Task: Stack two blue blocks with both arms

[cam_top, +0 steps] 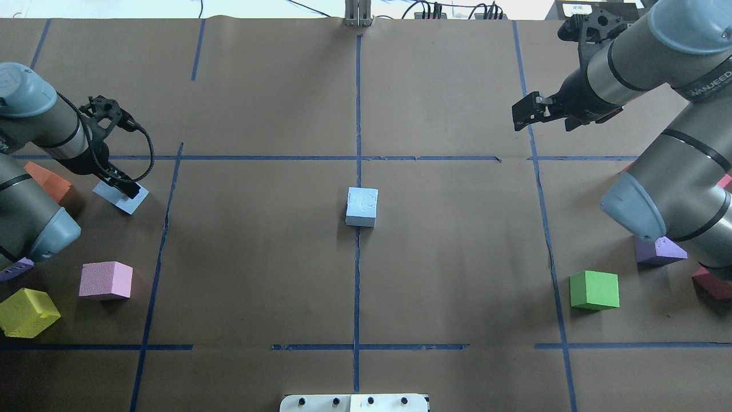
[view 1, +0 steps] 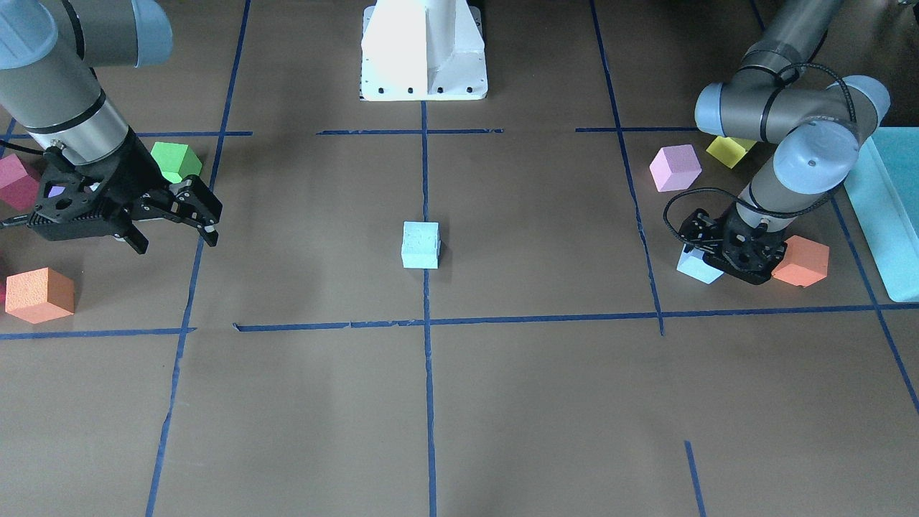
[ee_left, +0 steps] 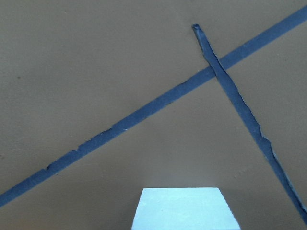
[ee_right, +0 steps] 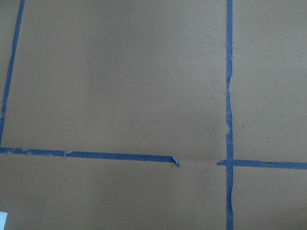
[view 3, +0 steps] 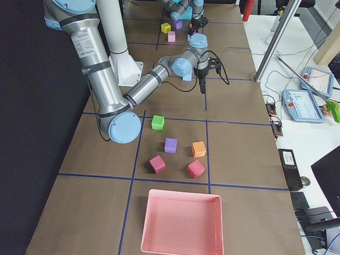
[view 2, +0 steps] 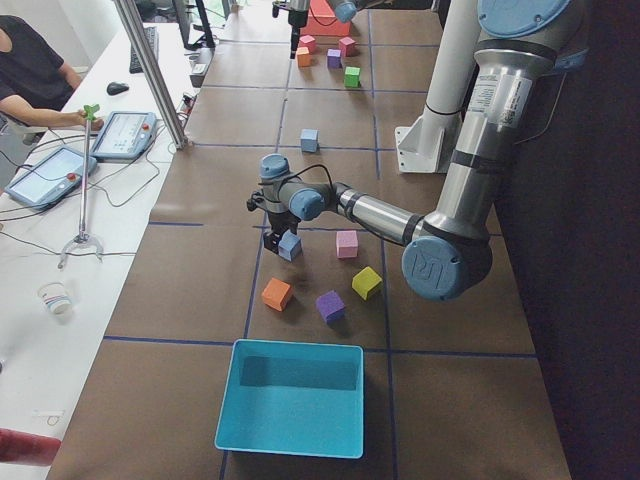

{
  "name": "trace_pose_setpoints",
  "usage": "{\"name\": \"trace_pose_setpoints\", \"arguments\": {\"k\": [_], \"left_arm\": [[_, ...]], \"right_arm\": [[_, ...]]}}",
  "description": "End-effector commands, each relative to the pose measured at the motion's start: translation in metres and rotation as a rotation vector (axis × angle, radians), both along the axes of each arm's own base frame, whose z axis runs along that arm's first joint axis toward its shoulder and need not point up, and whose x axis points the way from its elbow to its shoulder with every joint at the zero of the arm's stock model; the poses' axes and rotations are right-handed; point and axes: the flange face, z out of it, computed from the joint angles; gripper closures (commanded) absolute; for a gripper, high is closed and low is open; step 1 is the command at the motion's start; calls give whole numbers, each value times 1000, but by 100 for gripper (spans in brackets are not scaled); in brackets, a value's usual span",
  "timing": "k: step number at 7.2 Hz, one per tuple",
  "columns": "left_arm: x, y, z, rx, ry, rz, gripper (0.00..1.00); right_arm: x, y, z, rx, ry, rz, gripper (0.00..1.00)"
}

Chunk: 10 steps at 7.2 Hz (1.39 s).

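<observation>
One blue block (view 1: pixel 421 245) sits alone on the centre tape line, and it also shows in the overhead view (cam_top: pixel 361 206). The second blue block (view 1: pixel 696 267) lies on the table under my left gripper (view 1: pixel 725 262), which points straight down at it. The block peeks out beside the fingers in the overhead view (cam_top: pixel 120 200) and fills the bottom edge of the left wrist view (ee_left: pixel 184 211). I cannot tell whether the jaws are closed on it. My right gripper (view 1: pixel 176 230) hangs open and empty above the table, well to the side of the centre block.
An orange cube (view 1: pixel 802 261) sits close beside the left gripper. A pink cube (view 1: pixel 675 167), a yellow cube (view 1: pixel 729 151) and a teal box (view 1: pixel 887 215) are nearby. A green cube (view 1: pixel 176 161), an orange cube (view 1: pixel 39 294) and a magenta cube (view 1: pixel 16 181) surround the right gripper.
</observation>
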Motion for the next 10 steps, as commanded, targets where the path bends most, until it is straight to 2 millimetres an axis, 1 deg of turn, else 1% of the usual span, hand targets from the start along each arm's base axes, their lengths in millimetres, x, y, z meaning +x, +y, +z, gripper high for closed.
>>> {"name": "trace_pose_setpoints", "arguments": {"k": [1, 2, 4, 5, 6, 7, 8, 9, 10], "left_arm": [[10, 3, 7, -10, -9, 17, 1], [13, 2, 10, -16, -14, 20, 14], [17, -3, 11, -20, -18, 18, 57], [17, -4, 3, -12, -8, 14, 76], [17, -3, -20, -15, 26, -17, 87], [26, -9, -62, -90, 90, -108, 92], [40, -20, -106, -162, 141, -212, 92], [55, -25, -142, -216, 180, -283, 92], [100, -3, -170, -274, 199, -303, 92]], "right_arm": [[-2, 0, 2, -4, 3, -3, 0], [-4, 0, 3, -5, 5, -6, 0], [-12, 4, 3, -3, 6, -19, 0], [-12, 4, 2, -2, 6, -17, 0], [-8, 3, 2, 7, 6, -19, 0], [0, -1, 7, 3, 12, -7, 0], [3, -1, 12, -3, 18, -5, 0], [3, -1, 13, -6, 19, -2, 0], [8, -3, 13, 3, 15, 1, 0]]}}
